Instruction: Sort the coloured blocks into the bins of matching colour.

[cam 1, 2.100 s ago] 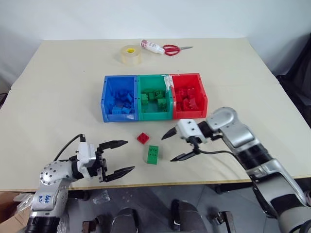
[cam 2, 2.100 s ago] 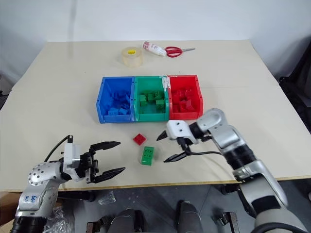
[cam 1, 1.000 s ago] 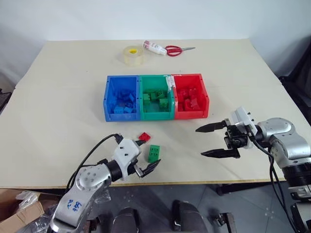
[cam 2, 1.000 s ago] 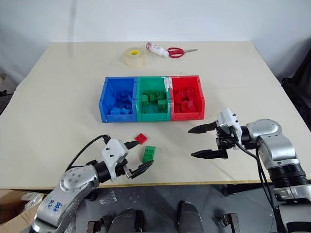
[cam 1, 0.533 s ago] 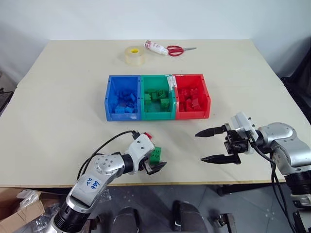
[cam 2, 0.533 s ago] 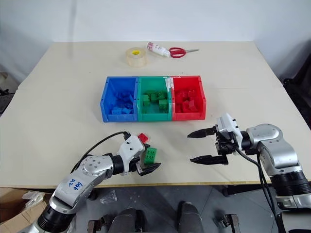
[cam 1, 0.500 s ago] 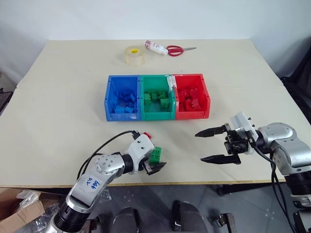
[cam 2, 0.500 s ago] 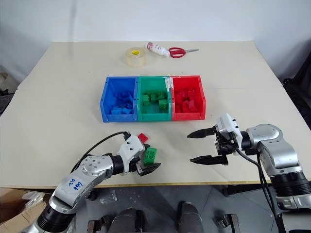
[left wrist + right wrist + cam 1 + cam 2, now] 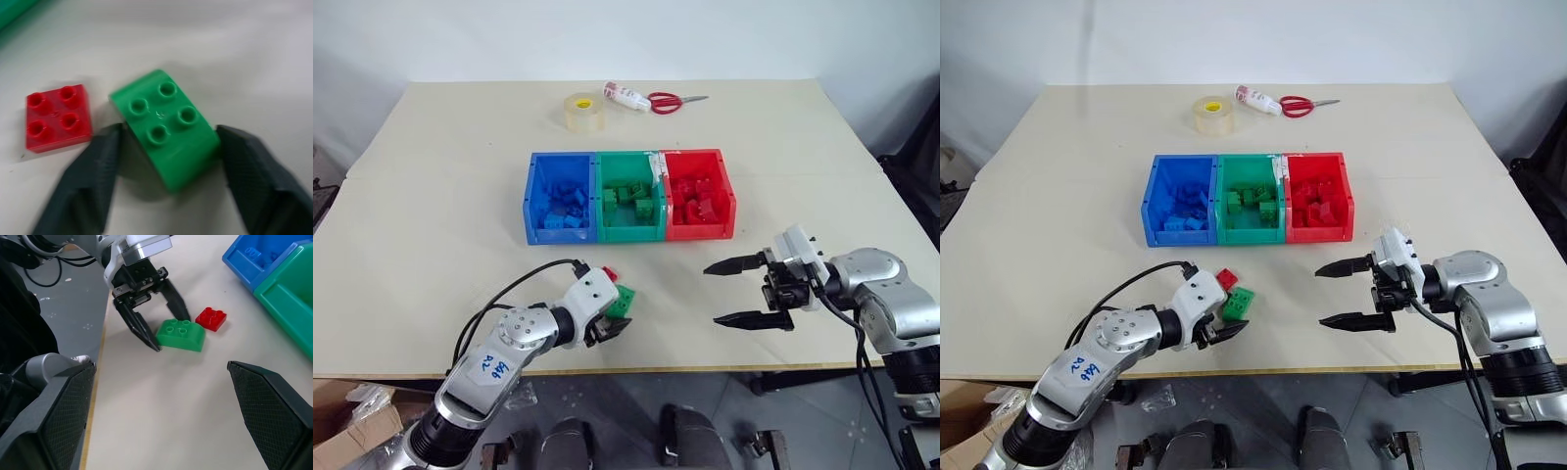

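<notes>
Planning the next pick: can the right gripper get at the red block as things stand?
Probably not directly: the left gripper, closing around the green block, sits between the open right gripper and the red block.

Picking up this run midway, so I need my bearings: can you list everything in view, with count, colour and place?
Table: one, beige, carrying everything.
Bins: three joined, blue, green, red from left to right, mid-table, each holding bricks of its own colour.
Green block: one, near front edge, between the left gripper's fingers.
Red block: one, small, four studs, on the table beside the green block.
Tape roll: one, clear-yellowish, far side.
Scissors: one, red handles, far side.
Tube: one, white, lying beside the scissors.
Left gripper: black fingers closing around the green block.
Right gripper: open, over bare table to the right.
</notes>
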